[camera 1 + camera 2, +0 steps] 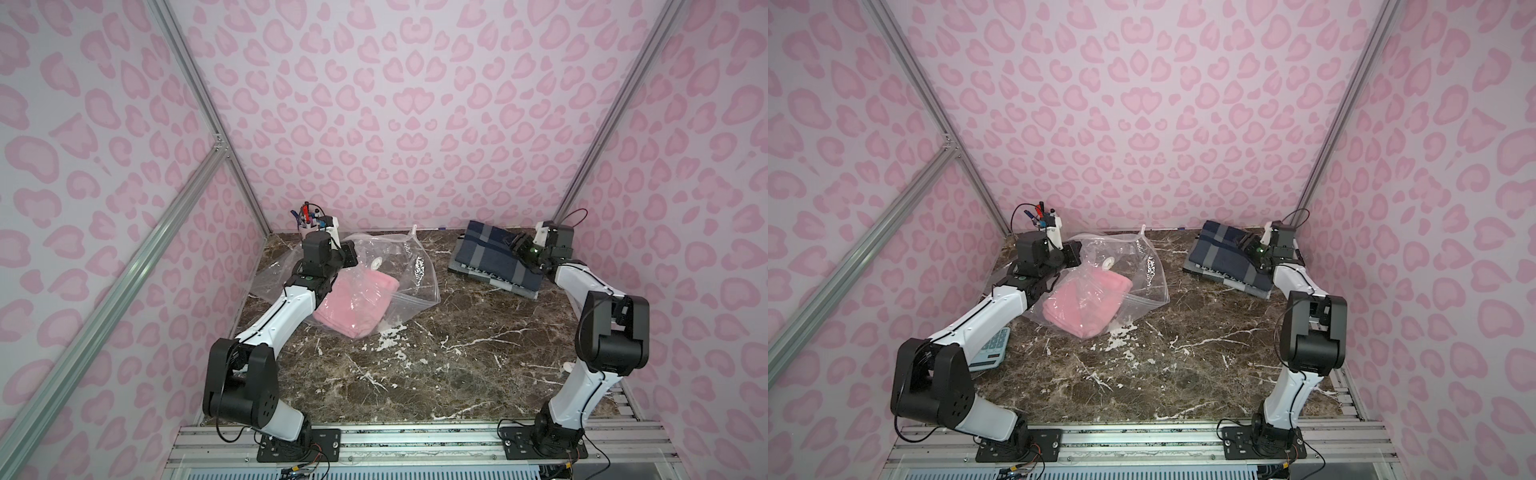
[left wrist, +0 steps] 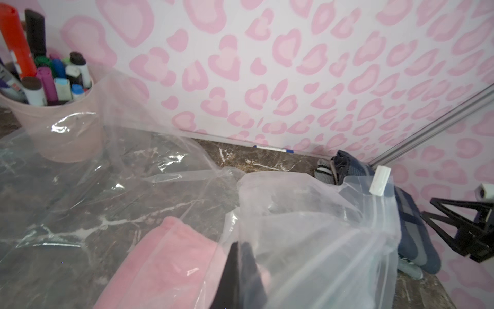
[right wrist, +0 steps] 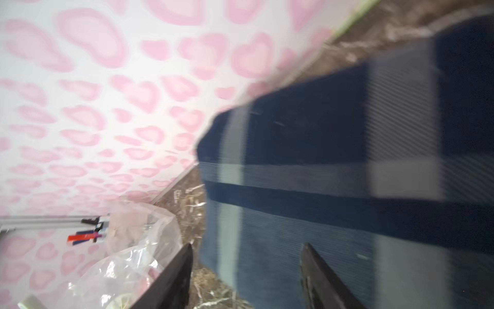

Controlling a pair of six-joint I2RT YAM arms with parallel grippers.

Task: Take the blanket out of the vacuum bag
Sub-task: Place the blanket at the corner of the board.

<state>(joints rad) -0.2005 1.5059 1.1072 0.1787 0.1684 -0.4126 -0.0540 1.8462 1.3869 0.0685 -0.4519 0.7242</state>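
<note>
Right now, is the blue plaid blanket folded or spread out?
Folded: the blue plaid blanket lies as a compact rectangle on the table, stacked layers showing along its near edge.

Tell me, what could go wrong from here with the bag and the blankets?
The left pincer is shut on thin film of the vacuum bag while the pink blanket lies in it; a pull may drag both, or the film may slip.
The bag's plastic lies close by the cup of markers; tugging might tip it.
The right pincer is open over the plaid blanket and could snag it.
</note>
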